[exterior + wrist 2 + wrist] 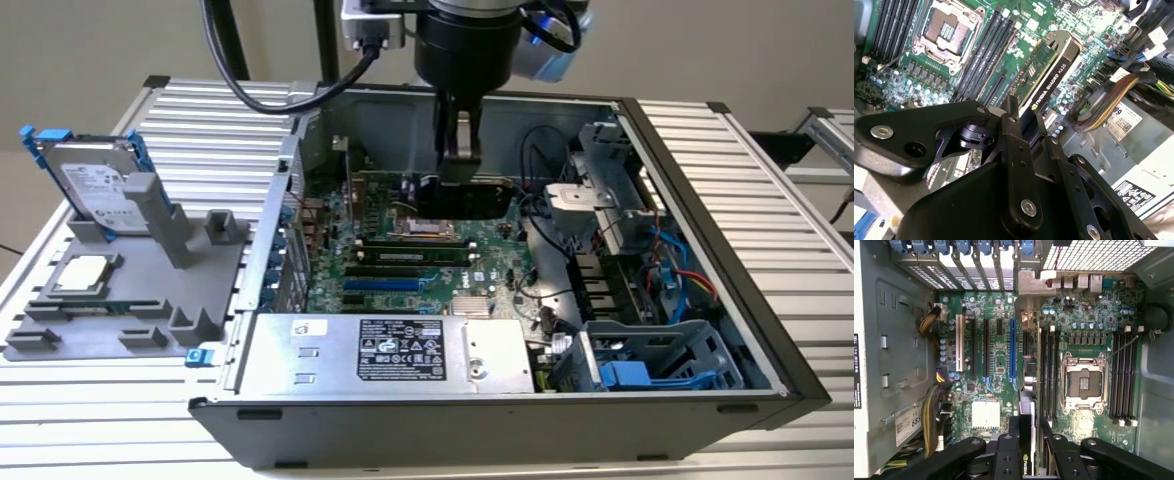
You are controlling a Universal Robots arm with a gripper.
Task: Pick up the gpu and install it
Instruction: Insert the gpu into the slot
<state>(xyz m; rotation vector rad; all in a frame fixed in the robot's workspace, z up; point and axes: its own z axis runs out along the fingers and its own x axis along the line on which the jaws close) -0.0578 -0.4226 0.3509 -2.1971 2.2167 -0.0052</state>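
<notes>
Gpu (pixel 1049 70) pinched edge-on between the black fingers (pixel 1013 150) of the gripper (pixel 1026 122), jaws clamped around its middle, green board on one face and black shroud on the other. In the exterior view, hung from the arm inside the open computer case (pixel 694 170), over the motherboard (pixel 400 270) and near the bare processor socket (pixel 430 225). In the first wrist view, appeared between the long blue expansion slot (pixel 1012 355) and the rows of memory slots (pixel 1049 375), parallel to both, just beside the blue slot rather than in it. Could not tell whether its lower edge touched the board. Elsewhere in the case, boxed power supply (pixel 400 350) along the near wall, with a bundle of yellow and black cables (pixel 934 410) close by. Outside, at the exterior view's left, grey fixture (pixel 134 300) on the slatted table (pixel 747 140), and silver hard drive (pixel 100 190) in a blue-tabbed caddy standing upright in it.
</notes>
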